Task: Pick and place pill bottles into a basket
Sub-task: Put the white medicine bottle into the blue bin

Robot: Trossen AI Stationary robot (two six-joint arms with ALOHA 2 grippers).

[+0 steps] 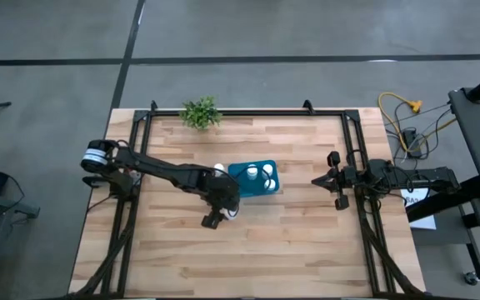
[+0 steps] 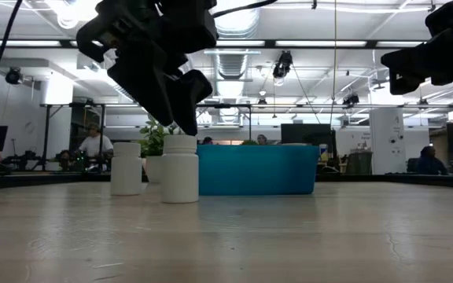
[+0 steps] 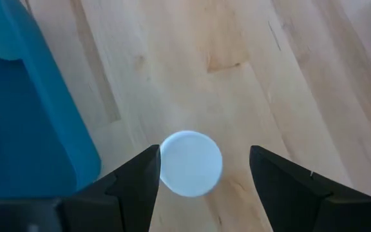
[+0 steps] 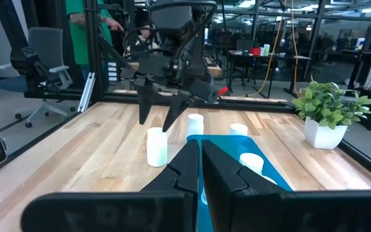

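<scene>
light: bright, even, from ceiling strips [image 2: 415, 43] you see glaring in low view | shadows: soft on surface [image 1: 290, 242] | blur: your left wrist view's bottle cap [image 3: 190, 163] and basket [image 3: 18, 129] are soft

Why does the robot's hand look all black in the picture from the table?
Low view: bright ceiling lights behind it turn the left gripper into a dark shape above the white pill bottle. Left wrist view: the bottle's cap looks soft and slightly blurred.
</scene>
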